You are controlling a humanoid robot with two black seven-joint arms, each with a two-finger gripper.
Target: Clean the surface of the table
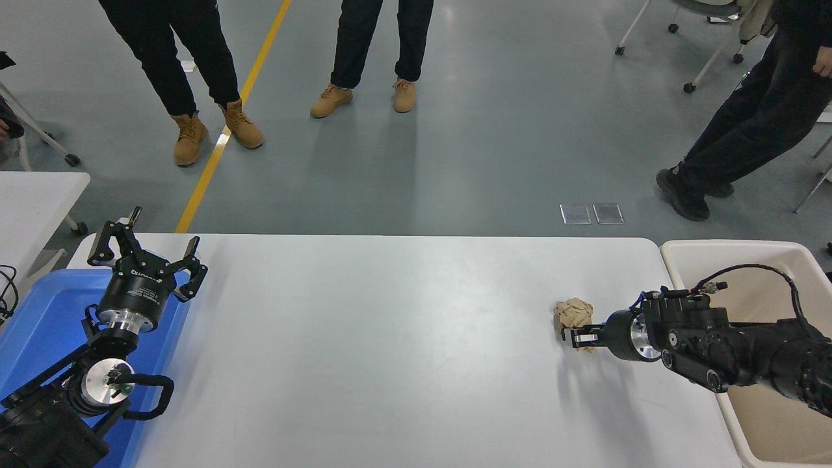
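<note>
The table surface point(390, 325) is a wide matte white top. A crumpled brown paper ball point(573, 312) is near its right end. My right gripper point(578, 337) comes in from the right and is shut on the ball's near side, the ball still resting on the table, with a shadow beneath. My left gripper point(146, 250) is parked at the lower left over the table's left edge, open and empty.
A cream bin point(676, 250) stands against the table's right end, under my right arm. A blue tray point(39, 305) lies under my left arm. A smaller white table point(32, 195) is at far left. Three people stand beyond the far edge.
</note>
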